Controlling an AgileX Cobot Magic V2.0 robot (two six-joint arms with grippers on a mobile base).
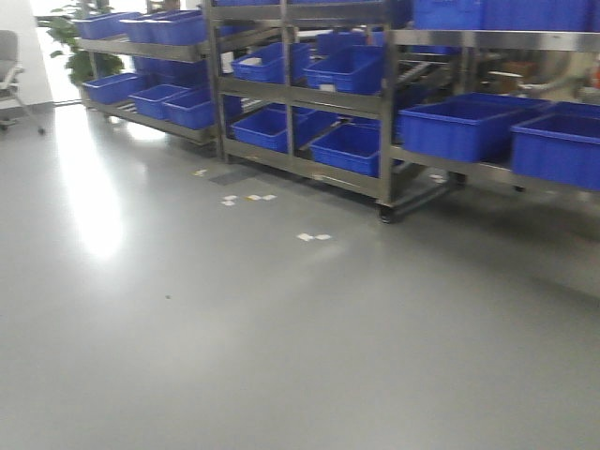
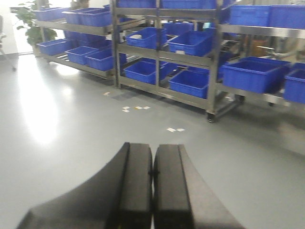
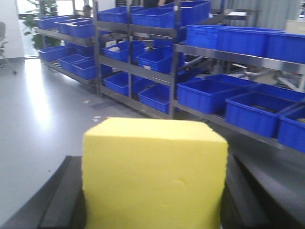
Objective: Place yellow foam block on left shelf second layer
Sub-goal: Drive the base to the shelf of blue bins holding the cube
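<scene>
Block: the yellow foam block (image 3: 152,174) fills the lower middle of the right wrist view. Its top face is lit and its front face is matte with a small dent.
Right gripper: the right gripper (image 3: 152,205) is clamped on the block, with dark fingers (image 3: 59,202) showing against both flanks.
Block position: held off the shelves and well apart from them, facing the row.
Left gripper: the left gripper (image 2: 153,191) has its pads (image 2: 136,186) pressed together with nothing between them.
Ground between: grey glossy floor (image 1: 187,328) with window glare at left. White paper scraps (image 1: 314,237) lie scattered near the rack feet.
Racks: steel shelving racks (image 1: 289,94) stand in a row, and one post ends in a caster (image 1: 385,214).
In the way: blue bins (image 1: 464,127) sit side by side on every rack level in sight, several tilted forward.
Far left: potted plant (image 1: 70,37) behind the end rack, and a chair (image 1: 9,70) at the frame edge.
Image quality: slight motion blur, so the bin contents are unreadable.
</scene>
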